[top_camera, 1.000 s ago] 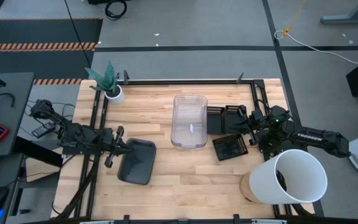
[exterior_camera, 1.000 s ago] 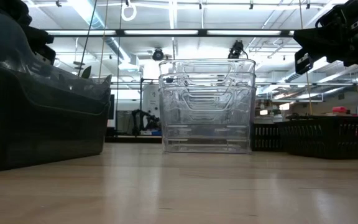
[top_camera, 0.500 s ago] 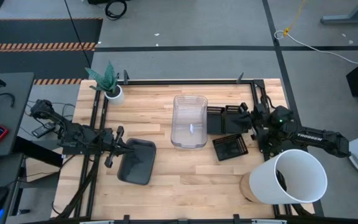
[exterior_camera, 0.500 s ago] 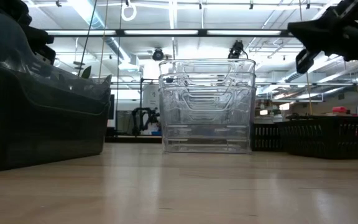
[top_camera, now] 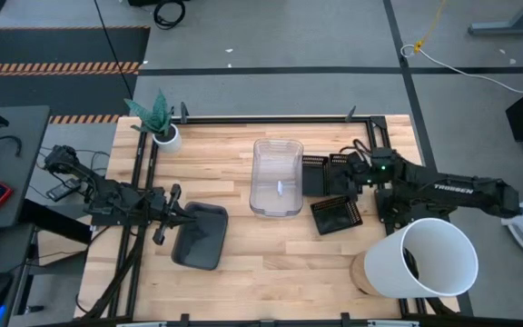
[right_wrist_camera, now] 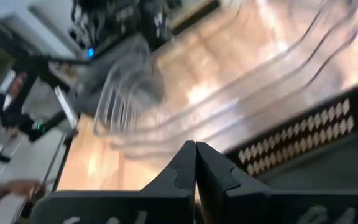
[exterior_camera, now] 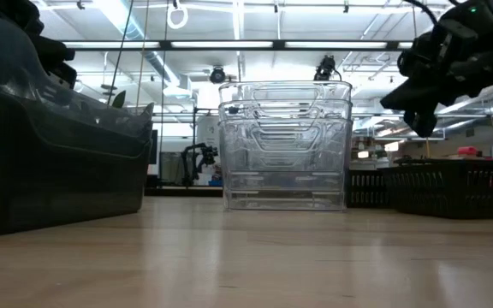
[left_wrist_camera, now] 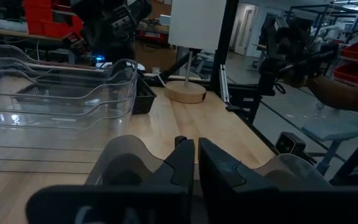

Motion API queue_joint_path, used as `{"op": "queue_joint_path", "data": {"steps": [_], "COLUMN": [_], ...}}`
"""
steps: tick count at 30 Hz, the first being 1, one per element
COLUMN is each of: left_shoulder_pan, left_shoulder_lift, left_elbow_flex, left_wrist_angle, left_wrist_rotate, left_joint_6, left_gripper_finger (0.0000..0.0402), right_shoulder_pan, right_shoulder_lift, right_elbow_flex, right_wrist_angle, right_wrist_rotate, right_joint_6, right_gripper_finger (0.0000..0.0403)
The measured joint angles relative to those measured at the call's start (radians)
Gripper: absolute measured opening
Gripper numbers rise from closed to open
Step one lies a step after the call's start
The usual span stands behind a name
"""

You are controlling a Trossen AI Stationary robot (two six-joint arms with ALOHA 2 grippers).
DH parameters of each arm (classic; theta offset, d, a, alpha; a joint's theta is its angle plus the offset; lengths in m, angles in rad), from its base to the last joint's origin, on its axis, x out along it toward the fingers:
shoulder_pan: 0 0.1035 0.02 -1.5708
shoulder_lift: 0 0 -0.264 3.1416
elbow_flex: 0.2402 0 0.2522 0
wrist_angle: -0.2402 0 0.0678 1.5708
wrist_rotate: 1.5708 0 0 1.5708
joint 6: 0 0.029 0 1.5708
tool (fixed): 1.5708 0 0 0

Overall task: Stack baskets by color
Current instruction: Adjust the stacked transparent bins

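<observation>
**Baskets in three groups, both grippers pinched shut**

The clear baskets [top_camera: 277, 175] sit nested mid-table. From above, the right gripper [top_camera: 356, 169] hovers over the black slotted baskets [top_camera: 327, 173]; its wrist view shows its fingers [right_wrist_camera: 194, 163] pressed together, empty, a black basket just beyond. The left gripper [top_camera: 176, 214] meets the smoky grey basket [top_camera: 199, 235] rim, its fingers [left_wrist_camera: 194, 165] nearly together; whether they clamp it is unclear

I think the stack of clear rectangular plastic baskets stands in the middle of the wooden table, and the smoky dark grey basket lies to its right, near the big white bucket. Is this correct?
Not quite. In the high view, the stack of clear rectangular plastic baskets does stand mid-table, but the smoky dark grey basket lies to its left, by the left gripper, not near the big white bucket.
</observation>
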Motion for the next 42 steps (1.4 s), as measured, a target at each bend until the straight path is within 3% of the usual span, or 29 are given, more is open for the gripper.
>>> {"op": "queue_joint_path", "data": {"steps": [8,13,20,24,35,42], "left_shoulder_pan": [0.0,0.0,0.0,0.0,0.0,0.0], "left_shoulder_lift": [0.0,0.0,0.0,0.0,0.0,0.0], "left_elbow_flex": [0.0,0.0,0.0,0.0,0.0,0.0], "left_wrist_angle": [0.0,0.0,0.0,0.0,0.0,0.0], "left_wrist_rotate": [0.0,0.0,0.0,0.0,0.0,0.0], "left_joint_6": [0.0,0.0,0.0,0.0,0.0,0.0], "left_gripper_finger": [0.0023,0.0031,0.0024,0.0022,0.0028,0.0022], "right_shoulder_pan": [0.13,0.228,0.31,0.318,0.27,0.249], "right_shoulder_lift": [0.106,0.192,0.367,0.497,0.838,1.014], "right_elbow_flex": [0.145,0.185,0.269,0.322,0.489,0.644], "right_wrist_angle": [-0.236,-0.273,-0.254,-0.215,-0.094,-0.067], "right_wrist_rotate": [0.056,0.117,0.346,0.416,0.428,0.361], "right_joint_6": [-0.035,-0.076,-0.1,-0.116,-0.236,-0.297], "right_gripper_finger": [0.0016,0.0016,0.0016,0.0016,0.0016,0.0016]}}
